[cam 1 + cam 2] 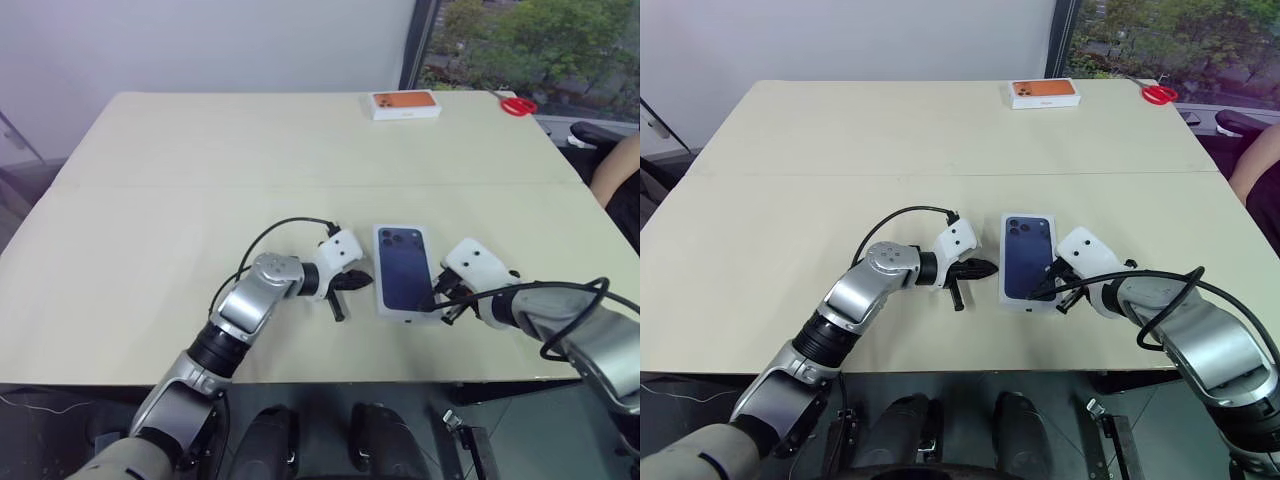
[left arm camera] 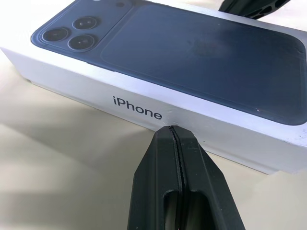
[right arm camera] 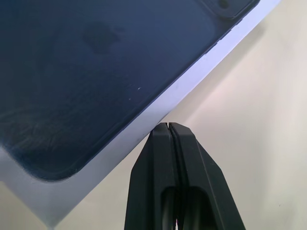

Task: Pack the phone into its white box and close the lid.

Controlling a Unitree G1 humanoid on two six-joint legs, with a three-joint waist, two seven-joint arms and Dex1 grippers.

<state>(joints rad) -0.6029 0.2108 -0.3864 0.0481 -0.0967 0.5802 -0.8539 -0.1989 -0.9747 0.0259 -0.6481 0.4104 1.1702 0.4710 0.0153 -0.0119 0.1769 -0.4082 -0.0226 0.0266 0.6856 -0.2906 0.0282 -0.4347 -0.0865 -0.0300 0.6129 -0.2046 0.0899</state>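
We read "iPhone" on the side of the lid, which sits on the tabletop; both closed, empty hands, left hand at 9 o'clock, right hand at 3, touch it.

The lid is white with a dark blue phone picture, the far box orange-topped, the scissors red.

A pale beige worktop carries the closed white box, its lid showing a dark blue phone picture, near the front edge. An orange-topped box and red scissors lie at the far edge.
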